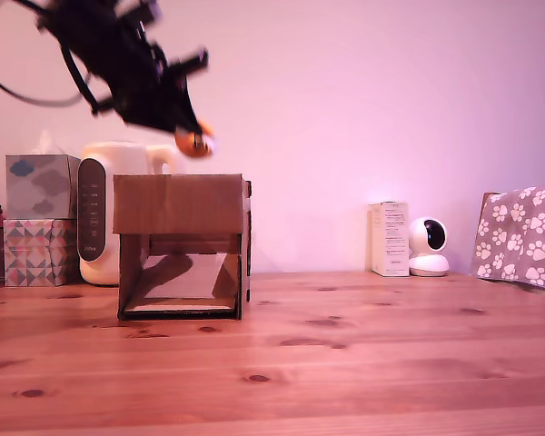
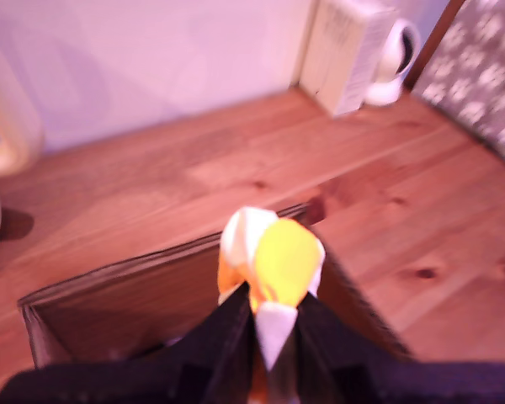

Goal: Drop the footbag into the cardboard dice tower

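Note:
The footbag (image 1: 193, 142) (image 2: 273, 261), orange, white and yellow, sits pinched in my gripper (image 1: 189, 136) (image 2: 268, 316), which is shut on it. Arm and gripper hang tilted above the cardboard dice tower (image 1: 181, 245), with the ball a little above the tower's top edge toward the exterior view's right side. In the wrist view the ball is over the tower's open top (image 2: 135, 311), near its far rim. The tower's lower front opening shows a sloped ramp (image 1: 183, 277) and a dark base tray.
Behind the tower stands a white appliance (image 1: 104, 213). Two patterned tissue boxes (image 1: 41, 222) are stacked at the exterior view's left. A white box (image 1: 389, 238), a small white camera (image 1: 428, 246) and a paw-print cloth (image 1: 522, 236) sit at the right, all on a wooden table (image 1: 345, 363).

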Controlling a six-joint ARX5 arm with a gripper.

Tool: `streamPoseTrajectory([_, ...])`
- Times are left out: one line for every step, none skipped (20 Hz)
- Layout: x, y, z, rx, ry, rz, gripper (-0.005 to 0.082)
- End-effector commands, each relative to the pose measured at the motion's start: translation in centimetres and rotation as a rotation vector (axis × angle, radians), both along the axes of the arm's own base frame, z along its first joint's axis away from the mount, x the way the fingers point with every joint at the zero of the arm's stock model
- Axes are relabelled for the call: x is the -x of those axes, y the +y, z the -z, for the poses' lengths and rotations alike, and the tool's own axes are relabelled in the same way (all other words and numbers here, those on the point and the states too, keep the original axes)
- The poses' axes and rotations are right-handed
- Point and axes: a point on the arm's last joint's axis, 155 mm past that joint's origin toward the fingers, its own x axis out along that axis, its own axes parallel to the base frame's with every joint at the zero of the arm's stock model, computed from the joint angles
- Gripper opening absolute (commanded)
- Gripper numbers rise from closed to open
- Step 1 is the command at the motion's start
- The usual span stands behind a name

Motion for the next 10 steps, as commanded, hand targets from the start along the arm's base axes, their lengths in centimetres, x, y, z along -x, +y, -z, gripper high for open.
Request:
streamPoseTrajectory([-0.91,0.36,-0.22,-0.002,-0.015,-0.008,0.0076])
streamPoseTrajectory([-1.11,0.54,0.17,-0.005,-0.008,-0.012,0.0076])
streamPoseTrajectory([-1.27,0.8,0.46,-0.007,-0.002,-0.018,0.0077])
streamPoseTrajectory([-1.33,1.01,0.5,-0.007,-0.001,-0.021,0.0077])
streamPoseTrajectory([-1.36,1.03,0.46,-0.007,-0.002,-0.022,0.0086])
streamPoseTrajectory([-1.46,1.11,0.26,-0.007,-0.009,-0.022,0.0172])
streamPoseTrajectory([-1.52,1.13,0.05,-0.006,-0.012,-0.023,0.0355])
streamPoseTrajectory([-1.5,1.14,-0.09,-0.007,-0.009,-0.023,0.0573])
streamPoseTrajectory([-1.37,1.15,-0.11,-0.009,0.002,-0.023,0.0711])
streamPoseTrajectory([-1.1,1.23,-0.01,-0.016,0.024,-0.023,0.0749])
